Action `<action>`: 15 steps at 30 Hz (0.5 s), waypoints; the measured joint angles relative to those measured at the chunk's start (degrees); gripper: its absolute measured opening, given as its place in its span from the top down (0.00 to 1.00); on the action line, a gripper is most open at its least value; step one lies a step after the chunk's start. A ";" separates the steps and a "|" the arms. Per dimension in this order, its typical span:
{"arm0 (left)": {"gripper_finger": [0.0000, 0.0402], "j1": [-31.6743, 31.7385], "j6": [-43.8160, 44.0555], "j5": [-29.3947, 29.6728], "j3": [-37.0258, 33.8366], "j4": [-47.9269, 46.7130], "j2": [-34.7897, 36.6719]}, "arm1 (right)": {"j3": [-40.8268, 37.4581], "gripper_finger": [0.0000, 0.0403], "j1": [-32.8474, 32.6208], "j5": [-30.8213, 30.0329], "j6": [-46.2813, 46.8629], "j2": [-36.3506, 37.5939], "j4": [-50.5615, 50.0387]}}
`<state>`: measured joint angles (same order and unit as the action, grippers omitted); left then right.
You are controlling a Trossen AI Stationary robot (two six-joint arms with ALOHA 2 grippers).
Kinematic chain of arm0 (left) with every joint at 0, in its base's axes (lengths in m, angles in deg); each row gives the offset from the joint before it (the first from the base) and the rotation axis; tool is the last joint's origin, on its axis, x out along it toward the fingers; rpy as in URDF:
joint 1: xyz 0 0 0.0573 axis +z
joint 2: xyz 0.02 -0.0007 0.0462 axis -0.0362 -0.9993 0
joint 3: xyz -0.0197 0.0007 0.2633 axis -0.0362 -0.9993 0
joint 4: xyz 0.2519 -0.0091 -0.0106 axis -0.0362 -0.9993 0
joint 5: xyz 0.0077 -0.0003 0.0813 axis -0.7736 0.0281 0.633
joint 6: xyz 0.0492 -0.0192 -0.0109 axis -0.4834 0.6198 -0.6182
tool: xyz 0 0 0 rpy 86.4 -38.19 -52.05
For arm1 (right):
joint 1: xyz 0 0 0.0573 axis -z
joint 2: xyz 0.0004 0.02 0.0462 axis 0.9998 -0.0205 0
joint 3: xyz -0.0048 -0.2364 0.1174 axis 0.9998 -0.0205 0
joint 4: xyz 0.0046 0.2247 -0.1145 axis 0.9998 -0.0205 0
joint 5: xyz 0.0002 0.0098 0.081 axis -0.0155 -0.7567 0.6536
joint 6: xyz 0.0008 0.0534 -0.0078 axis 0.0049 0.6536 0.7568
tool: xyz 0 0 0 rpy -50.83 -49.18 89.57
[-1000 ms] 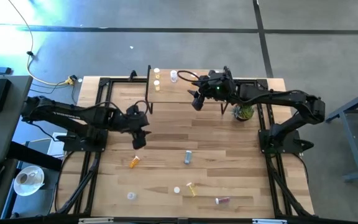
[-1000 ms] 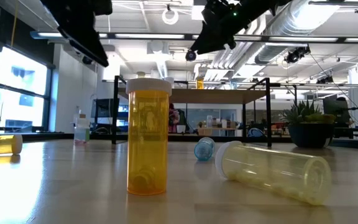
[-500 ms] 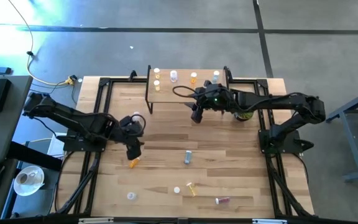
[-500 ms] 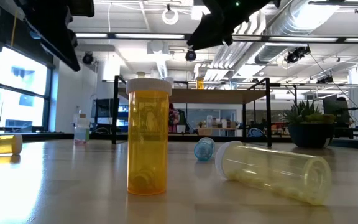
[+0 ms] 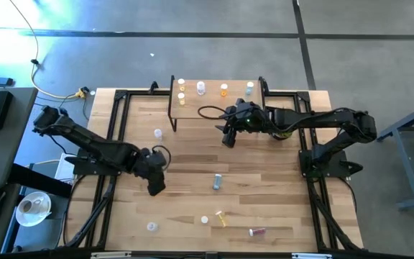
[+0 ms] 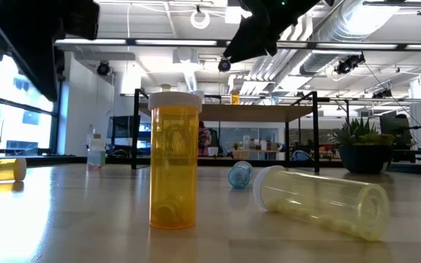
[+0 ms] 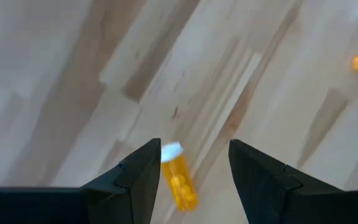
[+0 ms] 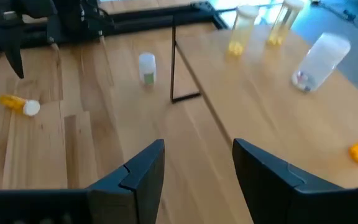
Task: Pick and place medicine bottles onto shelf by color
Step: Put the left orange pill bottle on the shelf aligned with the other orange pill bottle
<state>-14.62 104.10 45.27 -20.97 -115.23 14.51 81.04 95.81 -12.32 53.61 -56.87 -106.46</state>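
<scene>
Your left pincer (image 5: 154, 183) has dropped from beside the shelf (image 5: 214, 104) to hang right over the orange bottle (image 7: 178, 180) lying on the bench (image 5: 264, 194), fingers spread with nothing between them, so a pick looks imminent. The right pincer (image 5: 227, 137) has pulled back off the shelf's front edge (also spread, empty), leaving five bottles standing up there; several more remain scattered well short of the shelf.

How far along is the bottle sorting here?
Done: five bottles stand on the shelf. In hand: the open left tool hangs over the orange bottle; the right tool is empty. Left: about six bottles on the table.
</scene>
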 joint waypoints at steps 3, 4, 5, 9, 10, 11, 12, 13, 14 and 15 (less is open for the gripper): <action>0.56 -0.66 3.67 -1.89 -0.01 -0.53 -2.17 | 0.00 0.55 -0.30 -0.02 0.90 -0.02 -1.15; 0.56 -0.93 4.81 -2.66 0.00 -0.56 -3.15 | 0.00 0.55 -0.41 -0.09 0.92 -0.02 -1.42; 0.56 -1.20 5.87 -3.20 -0.03 -0.84 -4.03 | 0.00 0.55 -0.52 -0.14 0.91 -0.02 -1.55; 0.56 -2.45 9.23 -5.21 -0.02 -1.50 -7.25 | 0.00 0.55 -1.24 -0.16 0.81 -0.02 -1.66; 0.56 -2.73 9.82 -5.43 -0.02 -1.52 -8.08 | 0.00 0.55 -1.44 -0.16 0.81 -0.02 -1.66; 0.56 -2.98 10.36 -5.71 0.00 -1.17 -9.11 | 0.00 0.55 -1.58 -0.16 0.80 -0.04 -1.66; 0.56 -3.10 10.72 -6.05 -0.01 -1.30 -10.02 | 0.00 0.55 -1.74 -0.16 0.78 -0.04 -1.66; 0.56 -3.26 10.88 -6.19 -0.02 -1.65 -10.72 | 0.00 0.55 -1.89 -0.17 0.78 -0.04 -1.66; 0.56 -3.36 11.06 -6.25 -0.02 -1.36 -11.51 | 0.00 0.55 -1.96 -0.16 0.77 -0.04 -1.66; 0.56 -3.42 11.45 -6.45 0.02 -0.93 -12.56 | 0.00 0.55 -2.11 -0.16 0.77 -0.04 -1.67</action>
<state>-18.04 115.55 38.82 -20.95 -116.15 1.95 81.04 93.70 -12.48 54.38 -56.91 -108.12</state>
